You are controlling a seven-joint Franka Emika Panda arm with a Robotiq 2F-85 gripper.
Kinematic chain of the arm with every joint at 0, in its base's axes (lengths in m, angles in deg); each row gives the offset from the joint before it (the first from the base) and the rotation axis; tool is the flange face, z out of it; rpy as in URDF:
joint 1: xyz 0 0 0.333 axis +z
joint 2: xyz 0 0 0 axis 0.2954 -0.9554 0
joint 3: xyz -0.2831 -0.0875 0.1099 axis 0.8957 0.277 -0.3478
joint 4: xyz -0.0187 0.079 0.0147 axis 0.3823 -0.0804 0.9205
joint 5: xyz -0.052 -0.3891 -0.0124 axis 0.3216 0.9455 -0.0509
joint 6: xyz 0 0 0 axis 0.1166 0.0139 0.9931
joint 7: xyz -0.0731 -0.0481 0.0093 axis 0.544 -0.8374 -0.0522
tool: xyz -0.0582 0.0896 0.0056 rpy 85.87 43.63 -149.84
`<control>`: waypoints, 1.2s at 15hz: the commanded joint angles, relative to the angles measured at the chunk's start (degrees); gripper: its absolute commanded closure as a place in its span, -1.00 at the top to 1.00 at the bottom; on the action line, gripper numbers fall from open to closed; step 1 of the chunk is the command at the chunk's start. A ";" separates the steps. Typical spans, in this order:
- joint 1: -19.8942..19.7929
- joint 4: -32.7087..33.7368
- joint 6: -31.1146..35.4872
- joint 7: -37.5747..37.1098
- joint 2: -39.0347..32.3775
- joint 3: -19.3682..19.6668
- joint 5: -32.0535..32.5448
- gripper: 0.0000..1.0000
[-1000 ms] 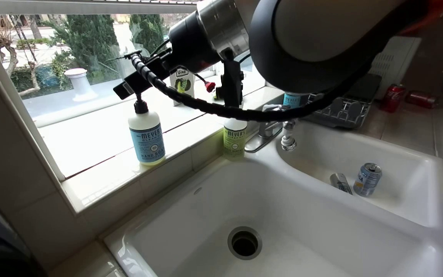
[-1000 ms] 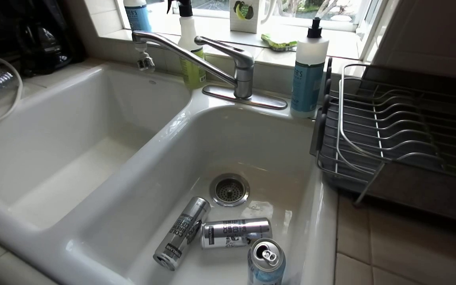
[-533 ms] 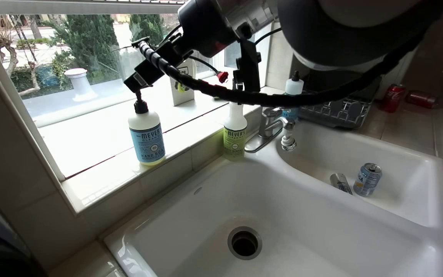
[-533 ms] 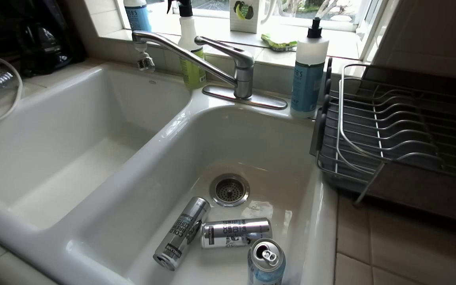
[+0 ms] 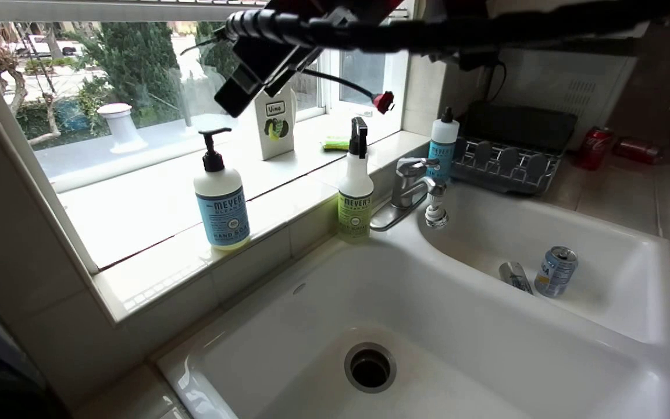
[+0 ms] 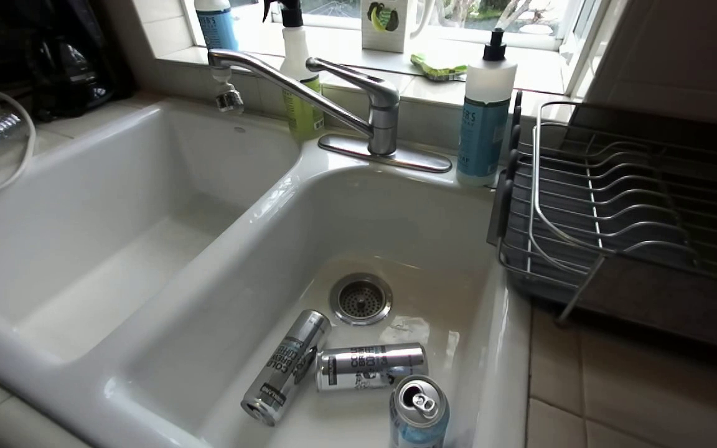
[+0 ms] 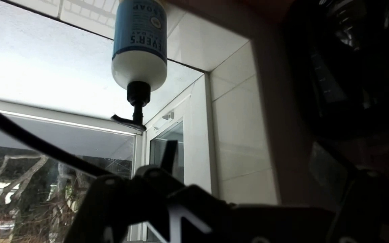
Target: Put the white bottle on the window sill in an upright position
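The white bottle (image 5: 223, 203), with a blue label and black pump, stands upright on the window sill (image 5: 157, 262) near its front edge. In an exterior view only its lower part (image 6: 216, 25) shows at the top left, on the sill (image 6: 175, 55). In the wrist view the picture is upside down; the bottle (image 7: 140, 44) stands beyond the fingers, with its pump uncovered. My gripper (image 5: 245, 87) is above and to the right of the pump, apart from it. In the wrist view the gripper (image 7: 245, 145) has its fingers spread wide with nothing between them.
A green spray bottle (image 5: 355, 201), the faucet (image 5: 410, 186) and another blue-labelled bottle (image 5: 442, 148) stand along the sink's back rim. A white pitcher (image 5: 277, 131) and a green sponge (image 5: 336, 143) are on the sill. Cans (image 6: 371, 367) lie in a basin beside a dish rack (image 6: 607, 205).
My gripper has moved up and to the right, away from the pump head that it overlapped earlier. The nozzle now shows fully. The bottle has stayed in place, upright.
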 commanded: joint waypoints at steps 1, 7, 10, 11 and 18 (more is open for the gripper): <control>0.91 -3.76 -9.22 0.75 11.46 5.91 -3.93 1.00; 14.36 -6.18 -21.95 -5.20 18.70 22.46 6.40 1.00; 24.63 -7.56 -23.29 -7.21 20.65 30.56 11.02 1.00; 26.00 -7.82 -23.61 -8.86 21.14 31.66 13.32 1.00; 29.83 -6.83 -21.97 -9.81 19.17 34.36 15.28 1.00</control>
